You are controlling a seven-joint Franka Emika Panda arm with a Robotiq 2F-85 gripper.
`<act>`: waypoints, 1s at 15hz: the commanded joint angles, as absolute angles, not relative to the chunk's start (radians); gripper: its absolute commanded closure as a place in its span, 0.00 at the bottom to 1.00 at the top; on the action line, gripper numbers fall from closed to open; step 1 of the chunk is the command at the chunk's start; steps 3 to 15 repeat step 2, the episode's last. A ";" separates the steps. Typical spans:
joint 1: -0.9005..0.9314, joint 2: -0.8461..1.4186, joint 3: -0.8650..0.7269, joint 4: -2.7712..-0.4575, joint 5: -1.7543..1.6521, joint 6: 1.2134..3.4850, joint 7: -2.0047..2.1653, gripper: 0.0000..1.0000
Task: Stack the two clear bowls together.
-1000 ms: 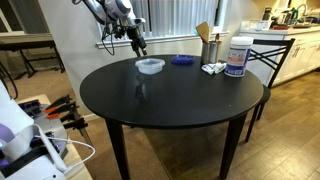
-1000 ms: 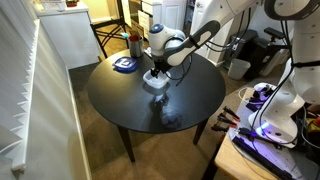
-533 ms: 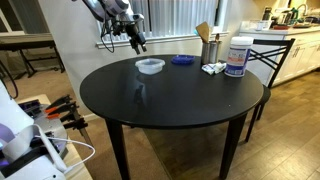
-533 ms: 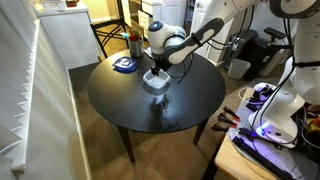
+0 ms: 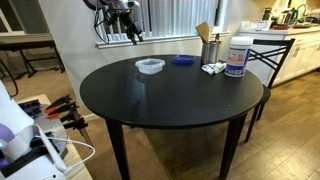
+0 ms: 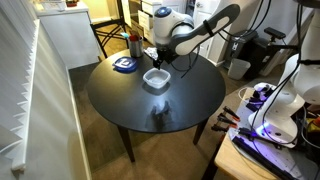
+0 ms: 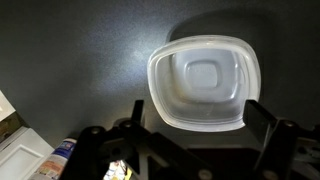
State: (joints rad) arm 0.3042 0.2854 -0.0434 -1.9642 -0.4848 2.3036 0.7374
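My jaws hang spread and empty above the dark worktop [image 5: 170, 105]. The clear bowls [image 7: 205, 82] lie under me on it, right of centre in the wrist view, and show as one shape with a doubled rim, so I judge them nested. To finish well I would rise straight up, clear of that rim and the blue dish [image 5: 182, 60] beyond.

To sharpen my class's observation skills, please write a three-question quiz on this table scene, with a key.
1. True or false: the fingers grip the clear bowls.
2. Which sits nearer the clear bowls? A. blue dish B. white tub
3. Fill in: the bowls rest on a ___ black table.
Key: 1 false, the fingers are open and above the bowls; 2 A; 3 round.
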 commanded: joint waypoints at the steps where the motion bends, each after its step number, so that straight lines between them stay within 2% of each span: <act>1: 0.284 0.283 -0.021 -1.966 -0.491 2.299 0.741 0.00; 15: 0.284 0.283 -0.021 -1.968 -0.491 2.299 0.741 0.00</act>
